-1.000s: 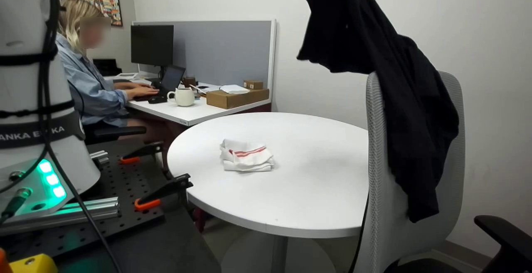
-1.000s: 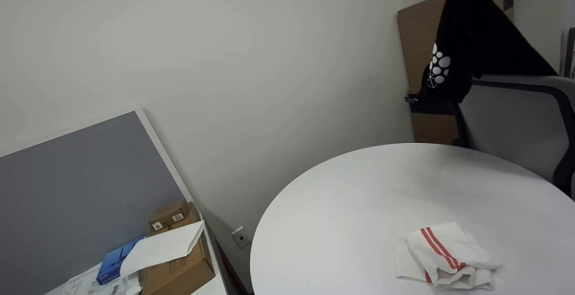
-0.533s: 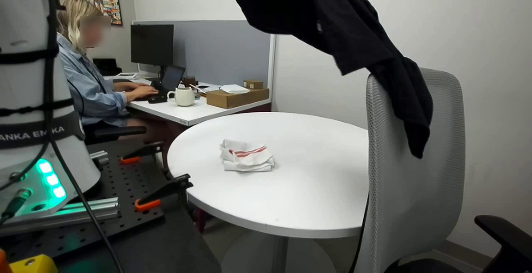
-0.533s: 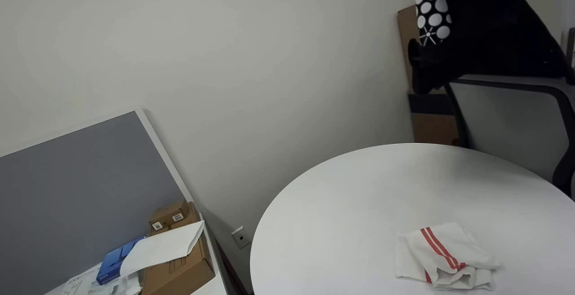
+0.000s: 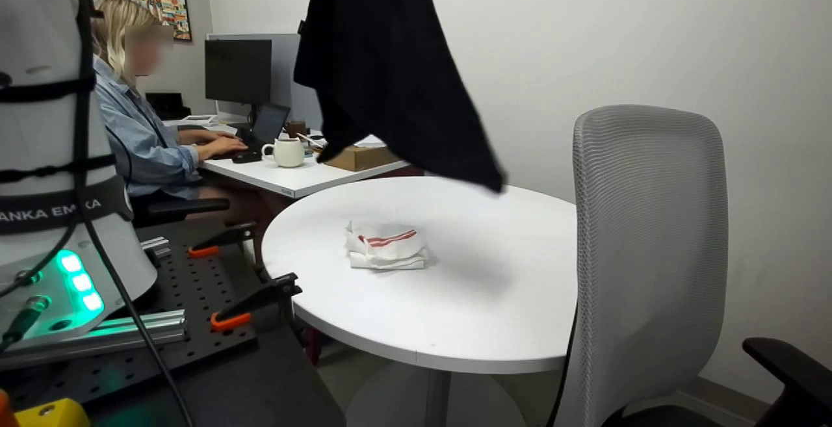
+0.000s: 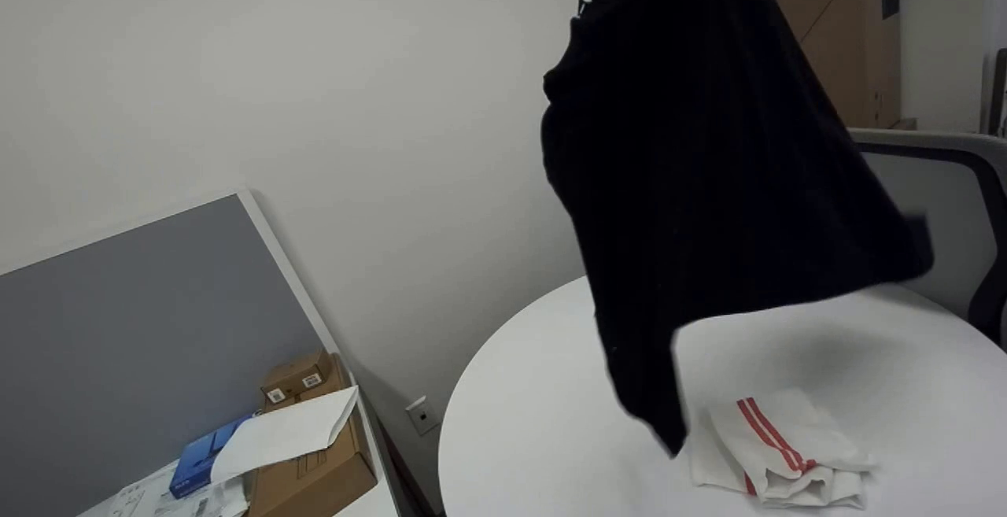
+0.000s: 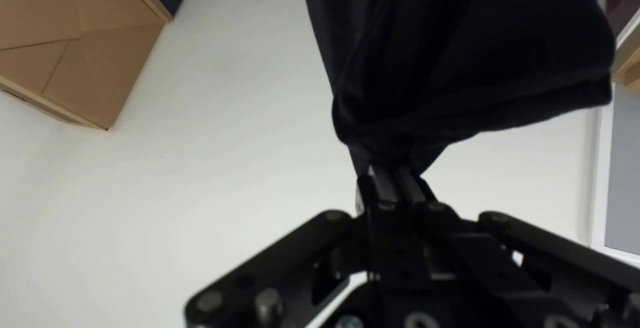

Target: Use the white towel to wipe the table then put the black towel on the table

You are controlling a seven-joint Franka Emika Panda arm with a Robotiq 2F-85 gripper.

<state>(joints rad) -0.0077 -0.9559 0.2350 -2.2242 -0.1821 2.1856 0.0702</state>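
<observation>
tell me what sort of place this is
Probably an office: in an exterior view, a person sits at a desk with a monitor and an open laptop.

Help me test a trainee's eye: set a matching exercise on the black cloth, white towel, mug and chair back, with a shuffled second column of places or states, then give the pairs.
Things
1. black cloth
2. white towel
3. mug
4. chair back

Places or states
A. standing on the desk
B. grey mesh
C. hanging from the gripper
D. lying on the round table

Pairs: 1-C; 2-D; 3-A; 4-B
</observation>
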